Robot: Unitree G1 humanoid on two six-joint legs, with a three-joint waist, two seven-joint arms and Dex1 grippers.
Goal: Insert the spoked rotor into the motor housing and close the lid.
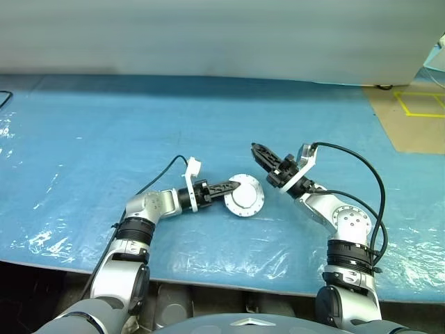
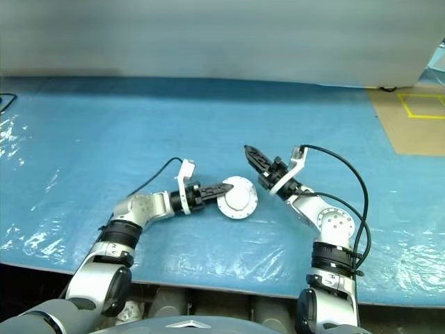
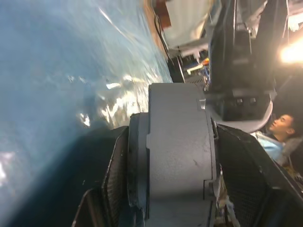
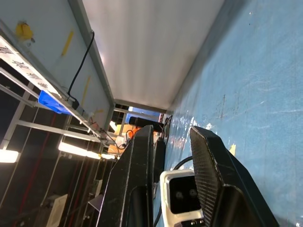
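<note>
A round silver metal body, the motor housing (image 1: 246, 200), hangs just over the blue table between my arms. My left gripper (image 1: 234, 187) is shut on its near rim, one black finger across the upturned face. In the left wrist view the housing (image 3: 180, 151) stands edge-on, clamped between both pads. That upturned face is silver-white with a large raised centre disc and small holes around the rim. I cannot tell whether it is the lid. The spoked rotor is hidden. My right gripper (image 1: 259, 152) is raised to the right of the housing and apart from it. Its fingers (image 4: 137, 156) are slightly open and hold nothing.
A blue plastic sheet (image 1: 104, 139) covers the table, with its front edge close to me. A pale wall (image 1: 208, 35) runs along the far side. Brown flooring with yellow tape (image 1: 417, 111) lies at the far right. A person (image 3: 279, 132) shows in the left wrist view.
</note>
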